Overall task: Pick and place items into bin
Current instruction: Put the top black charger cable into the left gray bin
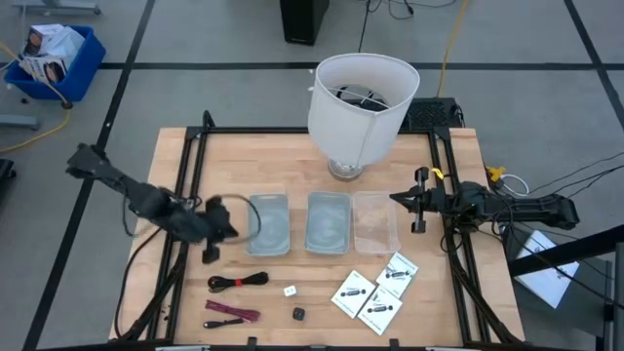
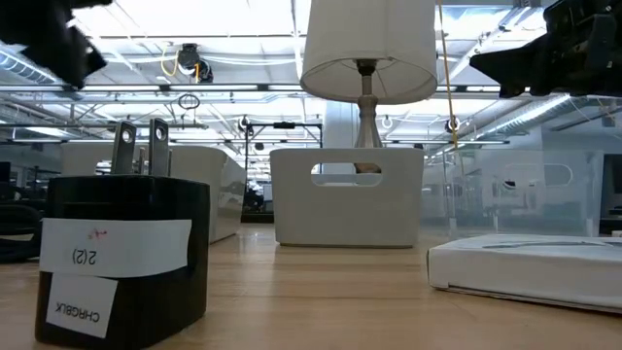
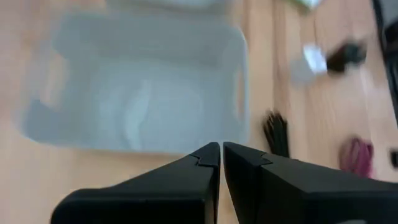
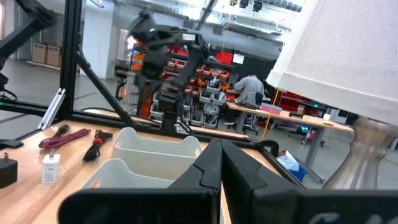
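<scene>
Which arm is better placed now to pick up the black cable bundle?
Probably the left. Its tool, fingers shut, hovers near the left bin, close to the black cable bundle. The right tool, also shut, waits beside the clear bin, farther away.

— Where do the three pale plastic bins (image 1: 328, 222) sit?
— Mid wooden table (image 1: 292, 151), in a row. Near them lie coiled cable bundles (image 1: 237, 283) left, white square packets (image 1: 373, 290) right.
</scene>
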Motion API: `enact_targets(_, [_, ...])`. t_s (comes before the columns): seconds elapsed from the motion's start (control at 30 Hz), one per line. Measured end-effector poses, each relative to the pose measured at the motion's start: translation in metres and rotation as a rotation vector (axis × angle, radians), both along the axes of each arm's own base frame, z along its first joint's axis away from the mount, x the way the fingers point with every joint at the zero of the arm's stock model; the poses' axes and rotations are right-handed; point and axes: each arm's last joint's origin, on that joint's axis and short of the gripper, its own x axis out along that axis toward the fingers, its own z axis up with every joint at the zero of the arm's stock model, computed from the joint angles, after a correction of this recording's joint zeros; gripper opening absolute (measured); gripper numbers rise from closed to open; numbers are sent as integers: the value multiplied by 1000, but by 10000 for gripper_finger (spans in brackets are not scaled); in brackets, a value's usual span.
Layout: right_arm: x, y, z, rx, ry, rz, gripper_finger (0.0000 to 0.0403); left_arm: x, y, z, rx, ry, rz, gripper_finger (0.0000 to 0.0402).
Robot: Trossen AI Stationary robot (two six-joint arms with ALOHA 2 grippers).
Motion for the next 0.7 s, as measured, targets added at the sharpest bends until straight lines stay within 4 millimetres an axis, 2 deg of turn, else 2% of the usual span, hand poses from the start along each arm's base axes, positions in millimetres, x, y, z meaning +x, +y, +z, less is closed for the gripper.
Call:
enact_targets(0.17, [0, 0, 0, -16, 4, -2, 0, 14, -31, -27, -29, 152, 33, 26])
enact_targets(0.4, [0, 0, 0, -25, 8, -4, 0, 22, -46, -53, -22, 317, 28, 40])
enact_targets(0.53, [0, 0, -1, -25, 7, -4, 0, 26, -54, -58, -140, 379, 9, 89])
enact_targets(0.7, [0, 0, 0, -24, 1, -6, 0, 32, -67, -53, -282, 310, -5, 184])
